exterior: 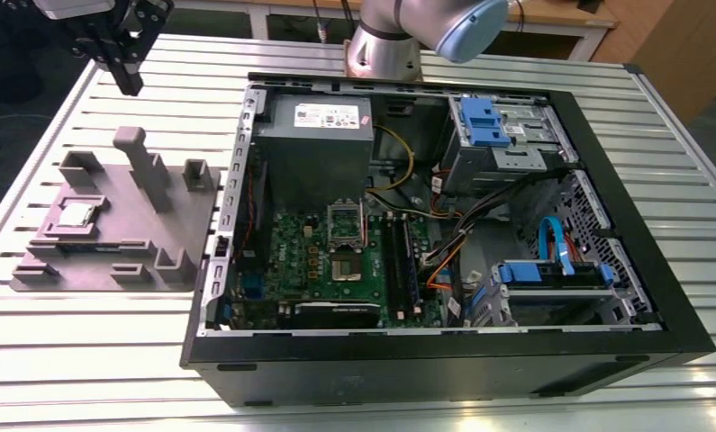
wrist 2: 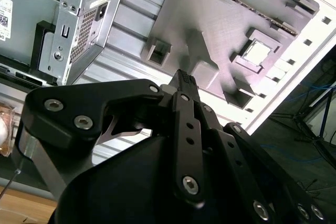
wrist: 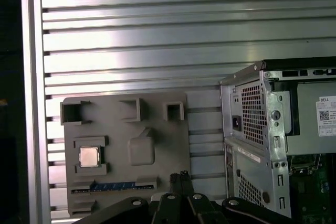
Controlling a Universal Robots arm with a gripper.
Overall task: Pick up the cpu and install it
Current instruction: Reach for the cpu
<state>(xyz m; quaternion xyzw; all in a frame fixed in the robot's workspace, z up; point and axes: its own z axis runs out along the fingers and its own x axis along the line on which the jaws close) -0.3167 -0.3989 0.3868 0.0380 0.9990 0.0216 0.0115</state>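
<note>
The cpu (exterior: 76, 214) is a small silver square lying flat in a recess of the grey fixture plate (exterior: 130, 243), on the slatted table at the exterior view's left. It also shows in both wrist views, cpu (wrist: 88, 157) and cpu (wrist 2: 257, 52). My gripper (exterior: 130, 87) hangs high above the table beyond the plate's far end, well apart from the chip. Its black fingers (wrist 2: 182, 80) are pressed together with nothing between them; the gripper (wrist: 180, 176) is shut. The motherboard's socket (exterior: 346, 236) lies inside the open computer case.
The open computer case (exterior: 646, 270) fills the middle and the exterior view's right, with a power supply (exterior: 315, 121), drive cages and cables inside. Upright posts (exterior: 135, 153) rise from the fixture plate. The arm's base (exterior: 388, 45) stands behind the case.
</note>
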